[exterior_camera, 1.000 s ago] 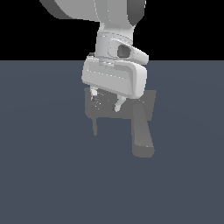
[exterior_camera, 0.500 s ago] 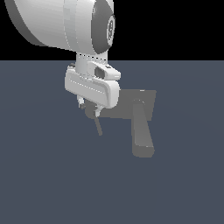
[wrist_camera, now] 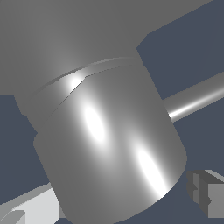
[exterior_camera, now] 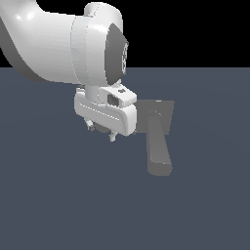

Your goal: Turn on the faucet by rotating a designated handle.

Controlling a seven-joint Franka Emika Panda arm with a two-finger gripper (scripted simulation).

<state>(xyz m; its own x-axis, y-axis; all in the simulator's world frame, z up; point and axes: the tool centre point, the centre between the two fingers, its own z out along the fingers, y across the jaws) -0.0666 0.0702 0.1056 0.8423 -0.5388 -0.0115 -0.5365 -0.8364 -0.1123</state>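
The faucet is a matte grey fixture with a flat plate and a thick boxy spout. In the exterior view my hand covers the handle. In the wrist view the round knob fills the picture, and its thin rod lever sticks out from its side. The plate lies behind the knob. My gripper is at the exterior view's left of the spout, over the knob. Its fingertips stand on either side of the knob with a gap, so my gripper is open.
The faucet sits on a plain dark blue-grey floor. My big white arm fills the upper part of the exterior view's left. Nothing else shows.
My hand has moved to the exterior view's left and dropped lower over the knob. The thin lever that showed below the fingers is now hidden there.
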